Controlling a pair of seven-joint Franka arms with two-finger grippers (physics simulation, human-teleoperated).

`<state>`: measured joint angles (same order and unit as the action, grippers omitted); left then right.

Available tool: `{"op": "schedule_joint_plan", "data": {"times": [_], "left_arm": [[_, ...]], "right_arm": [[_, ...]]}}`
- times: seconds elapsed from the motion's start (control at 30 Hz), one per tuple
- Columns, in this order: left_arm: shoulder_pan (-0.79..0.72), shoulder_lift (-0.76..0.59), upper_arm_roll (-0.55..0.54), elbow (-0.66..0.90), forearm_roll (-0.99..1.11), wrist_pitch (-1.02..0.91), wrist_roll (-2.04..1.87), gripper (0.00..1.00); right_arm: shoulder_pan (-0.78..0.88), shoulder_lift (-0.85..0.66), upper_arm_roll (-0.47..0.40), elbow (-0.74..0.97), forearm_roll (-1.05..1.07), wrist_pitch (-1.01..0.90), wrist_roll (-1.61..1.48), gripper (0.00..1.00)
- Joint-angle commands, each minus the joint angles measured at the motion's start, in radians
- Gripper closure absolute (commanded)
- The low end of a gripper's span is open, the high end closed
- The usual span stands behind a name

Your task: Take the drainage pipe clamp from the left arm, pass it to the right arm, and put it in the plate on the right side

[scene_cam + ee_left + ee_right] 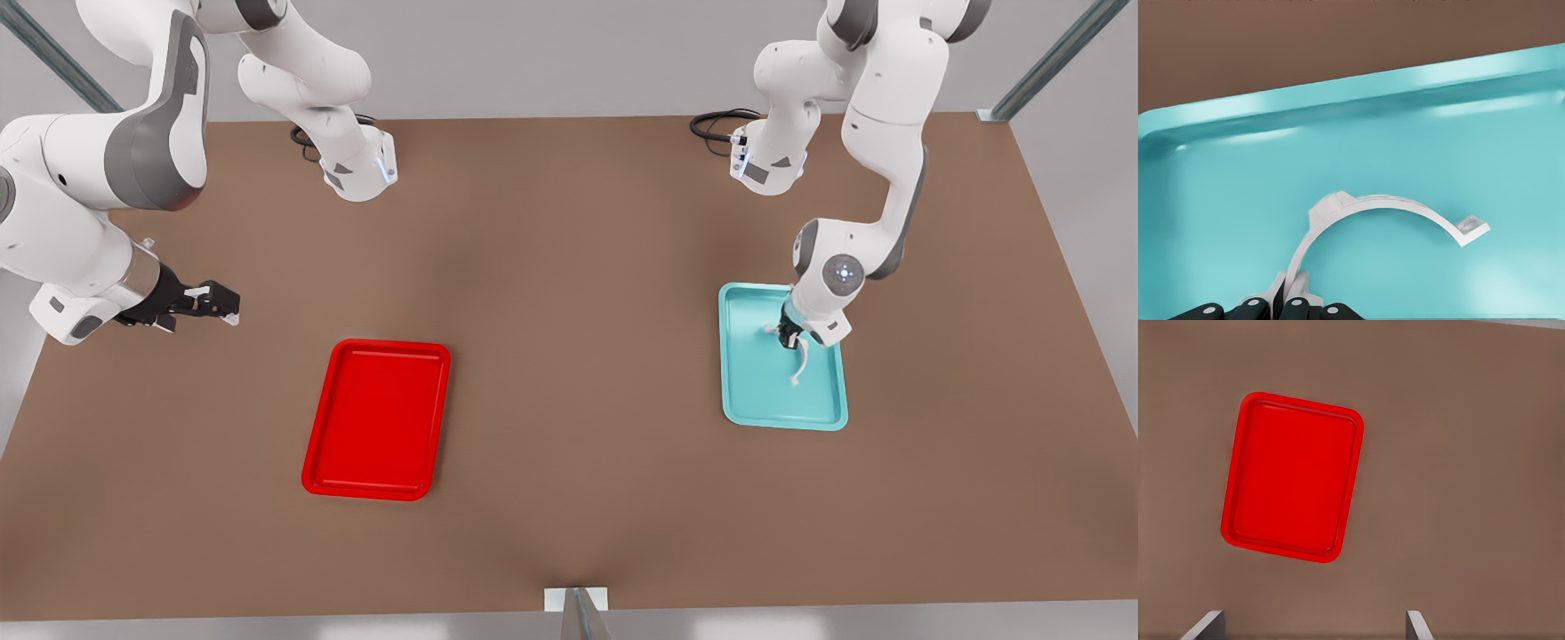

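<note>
Drainage pipe clamp (799,354): thin white plastic half-ring arc with small tabs at its ends, located inside the teal tray (751,391) on the front view's right.

Scene, front view, left to right:

1. Right arm (98,178), white shell with grey joints, hangs over the brown matte table (569,267) at the front view's left edge. Right gripper (222,304) is black, pointing sideways above bare table, well apart from both trays. In the right wrist view its 2 grey fingertips (1205,627) stand wide apart with nothing between them.

2. Plate (377,418): glossy bright red rectangular tray, rounded corners, raised rim. It lies flat on the table, left of centre. The right wrist view shows its smooth floor bare.

3. Teal tray: same shape and size as the plate, glossy, rounded corners, raised rim, flat on the table right of centre.

4. Left arm (876,124), white with grey joints, reaches down into the teal tray. Left gripper (788,339) is black and sits over the tray's far half. In the left wrist view the fingers (1293,303) are closed narrow on 1 end of the clamp, and the rest of the arc curves away over the tray floor, ending in a free flat tab. I cannot tell whether the arc touches the floor.

Both arm bases stand at the table's far edge, each with a black cable loop (716,123) beside it.
</note>
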<state>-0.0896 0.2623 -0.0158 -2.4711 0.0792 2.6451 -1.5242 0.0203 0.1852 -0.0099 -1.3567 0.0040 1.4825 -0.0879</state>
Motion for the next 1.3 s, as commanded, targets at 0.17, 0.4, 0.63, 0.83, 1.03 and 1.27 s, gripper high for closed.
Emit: {"op": "schedule_joint_plan", "data": {"times": [0.17, 0.4, 0.63, 0.83, 1.03, 1.27], "left_arm": [[-0.009, -0.044, 0.0, 0.043, 0.001, -0.037, 0.723, 0.79], [-0.274, -0.061, -0.038, 0.435, -0.016, -0.352, 1.05, 0.79], [-0.446, 0.31, -0.118, 1.113, -0.167, -0.525, 1.375, 0.79], [-0.447, 0.451, -0.268, 1.278, -0.17, -0.347, 1.702, 0.79], [-0.472, 0.492, -0.293, 1.308, -0.168, -0.344, 1.76, 0.79], [-0.48, 0.499, -0.291, 1.308, -0.168, -0.343, 1.727, 0.79]], "right_arm": [[-0.007, -0.001, 0.001, -0.001, 0.001, -0.001, -0.015, 0.0], [-0.007, 0.0, 0.001, -0.001, 0.001, -0.001, -0.015, 0.0], [0.006, 0.0, 0.011, 0.001, 0.007, 0.002, 0.016, 0.0], [0.072, 0.079, 0.087, -0.001, 0.1, 0.134, 0.028, 0.0], [0.059, 0.008, 0.217, -0.169, 0.097, 0.22, -0.062, 0.0], [0.087, 0.046, 0.274, -0.228, 0.102, 0.328, -0.039, 0.0]]}}
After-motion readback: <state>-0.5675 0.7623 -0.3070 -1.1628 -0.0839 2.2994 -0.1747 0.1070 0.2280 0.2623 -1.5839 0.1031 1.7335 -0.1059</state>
